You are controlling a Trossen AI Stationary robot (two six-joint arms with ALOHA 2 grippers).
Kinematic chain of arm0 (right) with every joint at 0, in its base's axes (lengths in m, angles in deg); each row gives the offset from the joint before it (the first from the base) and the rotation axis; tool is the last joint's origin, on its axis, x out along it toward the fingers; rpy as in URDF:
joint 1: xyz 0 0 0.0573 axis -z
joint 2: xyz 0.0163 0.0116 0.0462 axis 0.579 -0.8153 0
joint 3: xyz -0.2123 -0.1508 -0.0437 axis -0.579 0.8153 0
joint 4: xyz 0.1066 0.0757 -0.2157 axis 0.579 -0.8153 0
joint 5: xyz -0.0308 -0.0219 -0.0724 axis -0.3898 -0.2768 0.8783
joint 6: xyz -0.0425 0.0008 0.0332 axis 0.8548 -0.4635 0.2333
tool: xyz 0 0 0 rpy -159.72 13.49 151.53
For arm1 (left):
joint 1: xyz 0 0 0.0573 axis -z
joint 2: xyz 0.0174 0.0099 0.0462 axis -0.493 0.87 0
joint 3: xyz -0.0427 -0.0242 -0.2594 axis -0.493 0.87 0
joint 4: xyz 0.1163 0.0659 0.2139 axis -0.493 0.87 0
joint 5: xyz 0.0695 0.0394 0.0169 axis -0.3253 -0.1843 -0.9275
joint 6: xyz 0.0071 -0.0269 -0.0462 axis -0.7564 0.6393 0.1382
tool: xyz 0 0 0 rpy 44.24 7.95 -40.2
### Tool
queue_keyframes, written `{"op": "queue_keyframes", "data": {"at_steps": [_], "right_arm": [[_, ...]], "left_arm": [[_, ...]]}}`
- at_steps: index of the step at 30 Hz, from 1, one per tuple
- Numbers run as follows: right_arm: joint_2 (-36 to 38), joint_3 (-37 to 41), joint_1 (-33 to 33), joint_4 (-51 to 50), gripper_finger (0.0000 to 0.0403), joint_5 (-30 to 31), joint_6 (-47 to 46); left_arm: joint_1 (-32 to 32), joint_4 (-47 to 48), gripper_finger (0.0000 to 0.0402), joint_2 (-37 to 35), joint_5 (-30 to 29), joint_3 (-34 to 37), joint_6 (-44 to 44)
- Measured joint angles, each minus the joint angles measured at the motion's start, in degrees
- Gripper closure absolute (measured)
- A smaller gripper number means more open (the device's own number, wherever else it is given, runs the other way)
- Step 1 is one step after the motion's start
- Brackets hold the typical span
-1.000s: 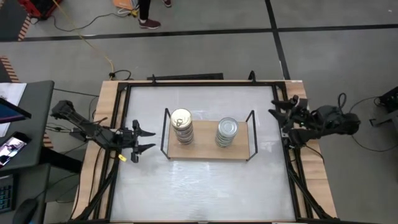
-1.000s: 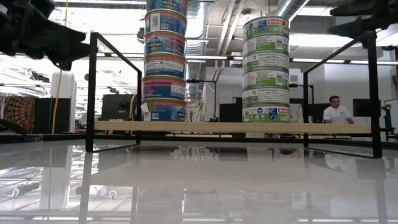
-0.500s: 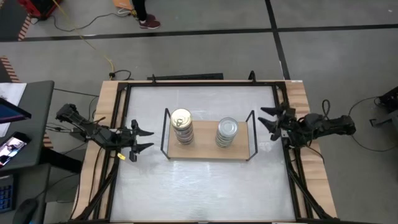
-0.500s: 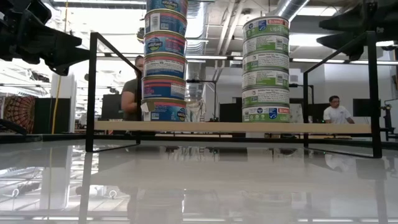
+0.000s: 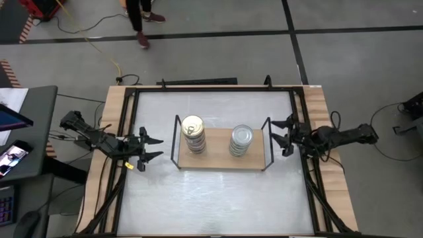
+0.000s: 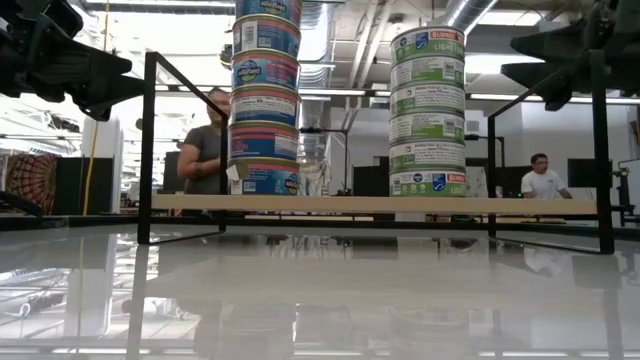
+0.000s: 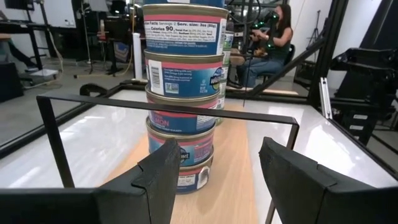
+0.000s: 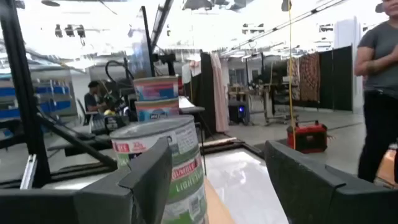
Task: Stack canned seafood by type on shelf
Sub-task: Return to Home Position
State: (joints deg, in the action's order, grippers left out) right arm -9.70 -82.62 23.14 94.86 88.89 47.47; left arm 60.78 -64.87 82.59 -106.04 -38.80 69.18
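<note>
Two stacks of tins stand on the wooden shelf [image 5: 221,160]. The gold-lidded stack [image 5: 192,132] is on its left part, the silver-lidded stack [image 5: 242,140] on its right part; both show in the low view as blue and pink tins [image 6: 265,105] and green-labelled tins [image 6: 427,115]. My left gripper [image 5: 153,148] hangs open left of the shelf's left wire frame, facing the gold-lidded stack [image 7: 183,93]. My right gripper [image 5: 283,135] hangs open just right of the right wire frame, with the silver-lidded stack [image 8: 168,168] ahead of it. Neither holds anything.
The shelf's black wire frames [image 5: 176,142] [image 5: 268,142] rise at its two short ends, between each gripper and the stacks. White tabletop [image 5: 211,198] lies bare in front of the shelf. People move in the room beyond the table [image 6: 205,150].
My right gripper has moved from the table's right edge toward the left, coming close to the shelf's right wire frame, its arm stretching out flatter. My left gripper has kept about still. The stacks have not moved.
</note>
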Motion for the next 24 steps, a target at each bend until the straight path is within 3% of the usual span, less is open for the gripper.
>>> {"op": "queue_keyframes", "data": {"at_steps": [9, 15, 24], "right_arm": [[0.03, 0.11, 5.63, -0.19, 0.0121, -4.0, -0.27], [0.02, 0.15, 12.54, -3.86, 0.0121, -13.32, -7.34], [0.03, 0.2, 15.06, -9.72, 0.0121, -18.8, -14.13]], "left_arm": [[0.0, -0.6, 0.0191, 0.0, 0.07, 0.11, -1.58], [0.0, -0.64, 0.0191, 0.0, -0.1, 0.15, -2.48], [-0.02, -0.75, 0.0191, 0.0, -5.35, 0.26, -6.02]]}}
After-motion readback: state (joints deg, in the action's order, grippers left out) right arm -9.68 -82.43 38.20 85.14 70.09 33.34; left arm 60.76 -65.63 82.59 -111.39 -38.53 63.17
